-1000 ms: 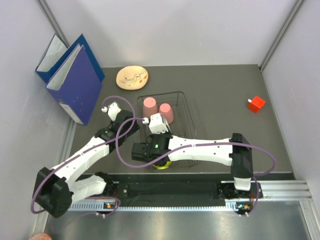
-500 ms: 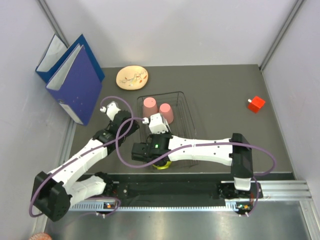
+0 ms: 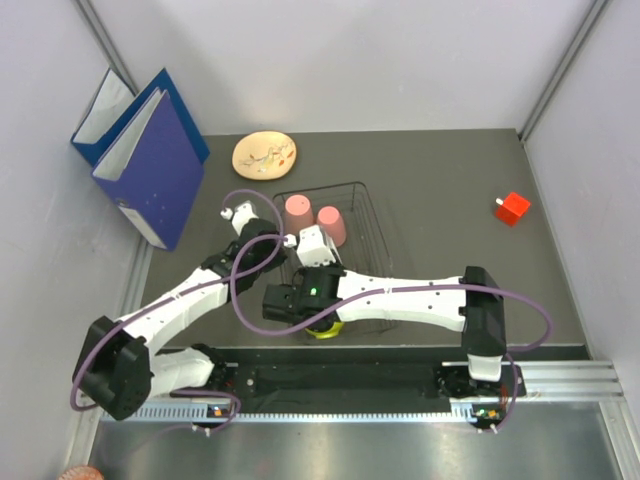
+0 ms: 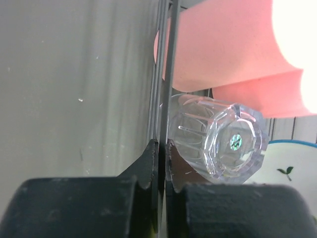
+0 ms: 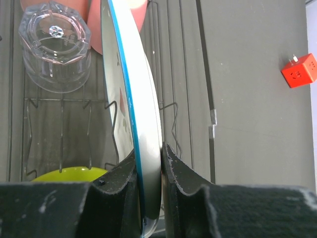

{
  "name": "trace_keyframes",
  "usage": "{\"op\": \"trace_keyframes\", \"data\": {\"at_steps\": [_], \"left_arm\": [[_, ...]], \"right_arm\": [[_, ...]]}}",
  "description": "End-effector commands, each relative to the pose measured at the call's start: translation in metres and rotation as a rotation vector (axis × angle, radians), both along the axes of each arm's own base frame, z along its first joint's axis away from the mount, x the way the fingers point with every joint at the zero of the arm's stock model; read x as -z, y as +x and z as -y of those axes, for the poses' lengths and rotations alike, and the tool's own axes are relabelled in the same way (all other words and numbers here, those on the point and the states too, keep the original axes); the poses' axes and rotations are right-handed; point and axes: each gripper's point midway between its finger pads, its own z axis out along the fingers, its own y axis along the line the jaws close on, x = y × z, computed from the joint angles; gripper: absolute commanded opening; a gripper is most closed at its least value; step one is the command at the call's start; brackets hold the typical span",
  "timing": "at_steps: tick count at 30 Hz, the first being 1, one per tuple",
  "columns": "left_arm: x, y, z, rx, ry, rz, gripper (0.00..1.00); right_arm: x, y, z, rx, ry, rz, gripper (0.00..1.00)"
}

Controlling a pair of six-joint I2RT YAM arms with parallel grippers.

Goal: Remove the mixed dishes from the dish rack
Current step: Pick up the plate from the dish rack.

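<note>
Black wire: pinches dish rack (image 4: 170, 74) wall in left end effector (image 4: 161, 148), closed, likely as anchor; clamps white plate (image 5: 143, 99) rim in right end effector (image 5: 148, 153) for lift-out.

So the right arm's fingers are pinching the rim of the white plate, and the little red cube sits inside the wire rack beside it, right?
One detail is off. The right arm's fingers do pinch the rim of the white plate, but the red cube sits out on the table, well clear of the dish rack, as the right wrist view shows.
</note>
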Motion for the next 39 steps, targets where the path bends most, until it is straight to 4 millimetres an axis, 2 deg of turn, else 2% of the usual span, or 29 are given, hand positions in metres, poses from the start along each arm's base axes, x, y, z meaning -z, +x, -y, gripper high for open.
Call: {"op": "trace_keyframes", "data": {"at_steps": [1, 5, 6, 13, 22, 28, 33, 36, 37, 39], "left_arm": [[0.009, -0.001, -0.003, -0.015, 0.005, -0.007, 0.00], [0.012, 0.004, 0.000, 0.010, 0.035, -0.026, 0.00], [0.009, 0.007, 0.003, 0.017, 0.033, -0.025, 0.00], [0.019, 0.020, 0.020, 0.064, 0.037, -0.069, 0.00], [0.018, 0.025, 0.025, 0.066, 0.030, -0.067, 0.00], [0.013, 0.026, 0.023, 0.063, 0.034, -0.053, 0.00], [0.012, 0.027, 0.025, 0.065, 0.031, -0.057, 0.00], [0.008, 0.028, 0.024, 0.064, 0.031, -0.049, 0.00], [0.008, 0.028, 0.024, 0.064, 0.033, -0.050, 0.00], [0.003, 0.028, 0.023, 0.059, 0.037, -0.043, 0.11]], "right_arm": [[-0.050, 0.008, 0.004, 0.001, 0.069, 0.111, 0.00], [-0.062, 0.010, 0.003, -0.003, 0.085, 0.126, 0.00], [-0.064, 0.010, 0.003, -0.007, 0.078, 0.129, 0.00], [-0.081, 0.012, 0.003, -0.019, 0.081, 0.152, 0.00], [-0.098, 0.012, 0.014, -0.026, 0.100, 0.161, 0.00], [-0.122, 0.014, 0.028, -0.016, 0.165, 0.170, 0.00], [-0.132, 0.015, 0.042, 0.005, 0.235, 0.146, 0.00], [-0.152, 0.019, 0.061, 0.022, 0.336, 0.140, 0.00], [-0.163, 0.019, 0.073, 0.024, 0.385, 0.146, 0.00], [-0.168, 0.027, 0.080, 0.018, 0.442, 0.134, 0.00]]}}
